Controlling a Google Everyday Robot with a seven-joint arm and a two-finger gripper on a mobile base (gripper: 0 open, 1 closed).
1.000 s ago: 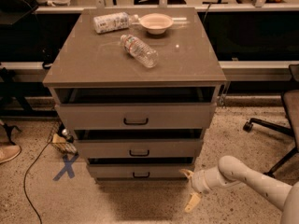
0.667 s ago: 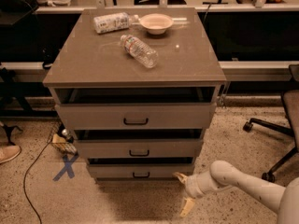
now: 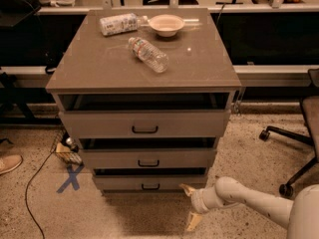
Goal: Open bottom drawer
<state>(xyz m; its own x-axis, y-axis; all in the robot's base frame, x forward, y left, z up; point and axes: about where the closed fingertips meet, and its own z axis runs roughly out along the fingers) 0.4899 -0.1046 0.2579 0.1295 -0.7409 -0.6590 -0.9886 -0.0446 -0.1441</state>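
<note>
- Bottom drawer [image 3: 124,182]: lowest and shallowest of three grey-beige fronts, at lower centre of the frame, just above the floor [image 3: 45,213]. It does not look pulled out, so the task is judged not yet begun.
- Handle [image 3: 150,186]: small black bar at the middle of that front. It is the only graspable feature on the panel, hence the likely target.
- Pincer [image 3: 191,205]: low in the frame, right of centre, just beside the drawer's right end and apart from the handle. Its two pale fingers [image 3: 194,221] are spread wide, one above the other, and hold nothing; this spread suits closing over a horizontal bar.
- Arm [image 3: 249,203]: enters from the lower right corner and runs close to the floor, matching the drawer's low height.
- Middle drawer [image 3: 114,159] and top drawer [image 3: 99,124]: taller fronts with wider handles; not to be pulled.
- Counter [image 3: 99,68]: carries two plastic bottles [image 3: 148,54] lying on their sides and a bowl [image 3: 166,25]. A sharp tug could, in judgement, set the bottles rolling.
- Next move, as judged: shift left to the handle, close, pull outward.
</note>
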